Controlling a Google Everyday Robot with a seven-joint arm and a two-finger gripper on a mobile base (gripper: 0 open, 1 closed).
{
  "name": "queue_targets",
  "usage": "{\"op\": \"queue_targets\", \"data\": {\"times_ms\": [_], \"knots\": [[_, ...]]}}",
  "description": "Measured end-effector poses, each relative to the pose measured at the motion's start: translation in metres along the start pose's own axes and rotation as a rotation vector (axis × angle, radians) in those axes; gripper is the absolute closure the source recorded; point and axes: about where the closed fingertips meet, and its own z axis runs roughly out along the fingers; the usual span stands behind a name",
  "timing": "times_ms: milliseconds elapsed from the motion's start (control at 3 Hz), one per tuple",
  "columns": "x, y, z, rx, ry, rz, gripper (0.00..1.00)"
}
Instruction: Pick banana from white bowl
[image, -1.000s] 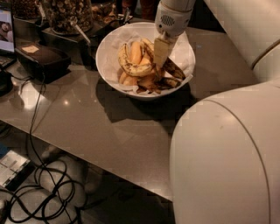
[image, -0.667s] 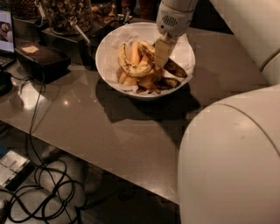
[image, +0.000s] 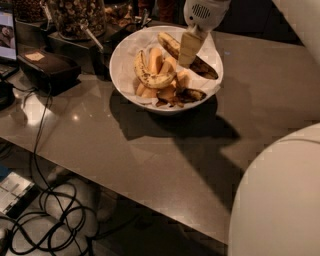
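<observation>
Over the right half of the white bowl, the gripper is hanging down from the top edge of the view, where its white housing is being cut off. Its pale tip is covering the middle of the banana, so that stretch of the fruit is hidden. The gripper is closed on the banana.

The banana is being held slantwise over the bowl's far right part. Its yellower end is pointing up and left, and its blackened end is reaching toward the right rim. It is raised off the crumpled paper.

A shorter curved banana is sitting left of centre in the bowl, touching the orange-yellow fruit pieces heaped beside it. A dark, shrivelled piece near the front rim is too dim to name.

The bowl is standing on a grey table. A black box is sitting to the bowl's left, and a jar behind that is cropped at the top. Cables are trailing on the floor below. The robot's white body is filling the lower right corner, hiding the table there.
</observation>
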Motion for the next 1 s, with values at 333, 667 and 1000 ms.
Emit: {"op": "queue_targets", "data": {"times_ms": [333, 667, 1000], "knots": [[-0.001, -0.01, 0.005, -0.007, -0.006, 0.004, 1.0], [-0.024, 0.013, -0.004, 0.001, -0.002, -0.056, 1.0], [-0.041, 0.059, -0.031, 0.022, 0.018, -0.14, 1.0]]}}
